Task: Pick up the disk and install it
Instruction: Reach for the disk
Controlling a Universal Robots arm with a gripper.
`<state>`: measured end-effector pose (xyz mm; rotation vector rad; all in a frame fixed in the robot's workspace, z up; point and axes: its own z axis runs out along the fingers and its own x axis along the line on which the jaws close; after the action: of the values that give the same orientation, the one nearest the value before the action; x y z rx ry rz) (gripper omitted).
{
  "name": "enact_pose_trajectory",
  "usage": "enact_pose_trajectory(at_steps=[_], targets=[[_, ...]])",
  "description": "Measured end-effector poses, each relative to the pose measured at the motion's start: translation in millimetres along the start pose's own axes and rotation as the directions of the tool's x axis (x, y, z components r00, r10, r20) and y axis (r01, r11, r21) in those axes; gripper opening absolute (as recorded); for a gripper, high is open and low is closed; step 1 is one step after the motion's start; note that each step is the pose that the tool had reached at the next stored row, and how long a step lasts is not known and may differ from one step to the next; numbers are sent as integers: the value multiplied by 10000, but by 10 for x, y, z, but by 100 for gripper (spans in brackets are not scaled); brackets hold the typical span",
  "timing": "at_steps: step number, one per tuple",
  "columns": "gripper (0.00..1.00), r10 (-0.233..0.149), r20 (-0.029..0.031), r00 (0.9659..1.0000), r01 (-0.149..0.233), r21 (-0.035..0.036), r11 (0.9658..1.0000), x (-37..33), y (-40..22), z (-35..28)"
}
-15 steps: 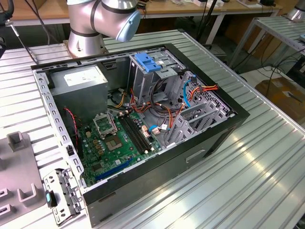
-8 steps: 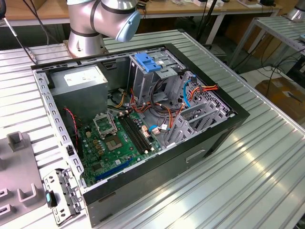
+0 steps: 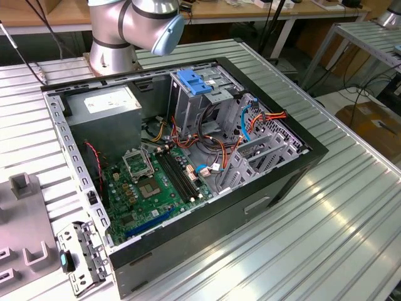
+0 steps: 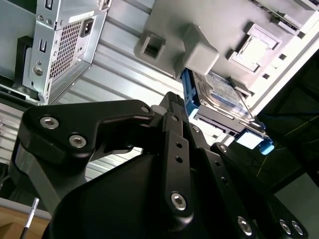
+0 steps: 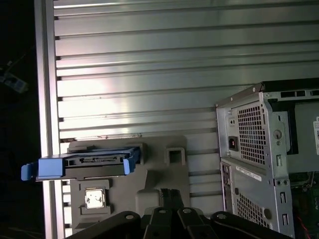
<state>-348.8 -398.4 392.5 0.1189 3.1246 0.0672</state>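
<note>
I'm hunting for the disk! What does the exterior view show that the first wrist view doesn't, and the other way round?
Exterior view's own: the grey drive cage with its blue latch, and the robot arm.

First wrist view's own: the disk in its blue carrier rails, sitting on the grey tray, and the case's vented back panel.

Shared: the computer case, the green motherboard inside it, the grey tray and the ribbed metal table.
</note>
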Motion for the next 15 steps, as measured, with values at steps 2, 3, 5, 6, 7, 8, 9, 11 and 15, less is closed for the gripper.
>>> enact_pose_trajectory(at_steps=[2, 3, 5, 6, 7, 8, 9, 11, 15], targets=[[11, 0, 0, 10000, 0, 0, 10000, 34, -2, 0], [11, 0, 0, 10000, 0, 0, 10000, 49, -3, -1], [11, -1, 1, 10000, 1, -1, 10000, 82, -6, -1], [11, -1, 1, 10000, 1, -1, 10000, 106, -8, -1], [11, -1, 0, 10000, 1, -1, 10000, 125, -9, -1], [11, 0, -1, 10000, 0, 0, 10000, 147, -10, -2], [11, 0, 0, 10000, 0, 0, 10000, 168, -12, -3], [11, 0, 0, 10000, 0, 0, 10000, 225, -13, -3], [11, -1, 1, 10000, 1, -1, 10000, 350, 4, -4]])
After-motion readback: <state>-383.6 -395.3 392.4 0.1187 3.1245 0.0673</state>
